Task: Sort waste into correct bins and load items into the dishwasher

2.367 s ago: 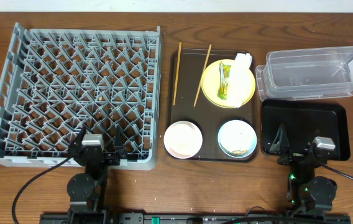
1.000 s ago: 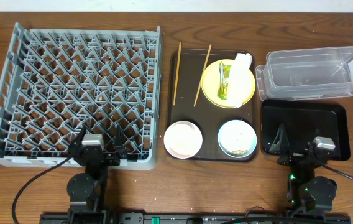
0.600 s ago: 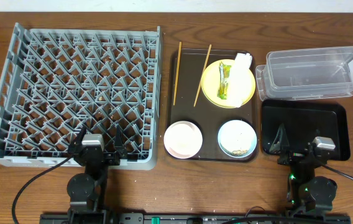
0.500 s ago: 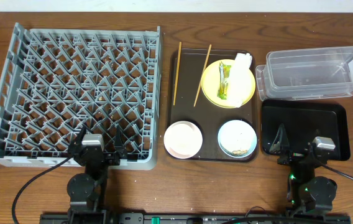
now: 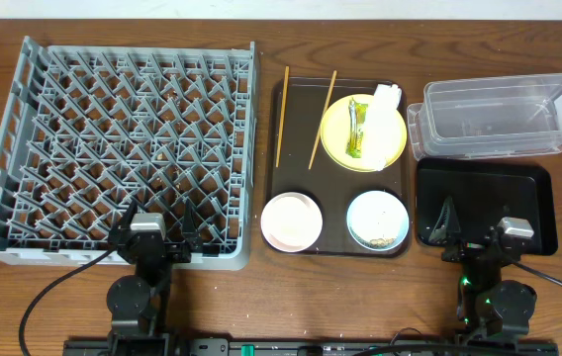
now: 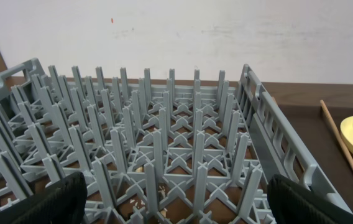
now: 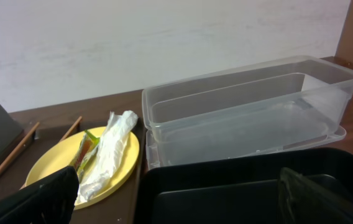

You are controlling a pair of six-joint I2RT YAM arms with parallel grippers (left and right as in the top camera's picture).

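The grey dishwasher rack (image 5: 113, 148) fills the left of the table. On a dark brown serving tray (image 5: 335, 79) lie two chopsticks (image 5: 281, 117), a yellow plate (image 5: 340, 133), a white bowl (image 5: 291, 221) and a blue bowl (image 5: 378, 216) with crumbs (image 5: 382, 238). The green-and-yellow wrapper (image 5: 356, 129) and the white napkin (image 5: 385, 114) rest on the plate. To the right are the clear tub (image 5: 494, 117) and the black tray (image 5: 484, 188). My left gripper (image 5: 155, 222) (image 6: 176, 205) stands open over the rack's near edge. My right gripper (image 5: 481, 223) (image 7: 179, 202) is open over the black tray's near side, holding nothing.
In the right wrist view the clear tub (image 7: 245, 112) sits behind the black tray (image 7: 238, 180), with the plate (image 7: 46, 171) and napkin (image 7: 108, 152) to the left. A pale wall runs behind the table. Cables trail from both arm bases at the front edge.
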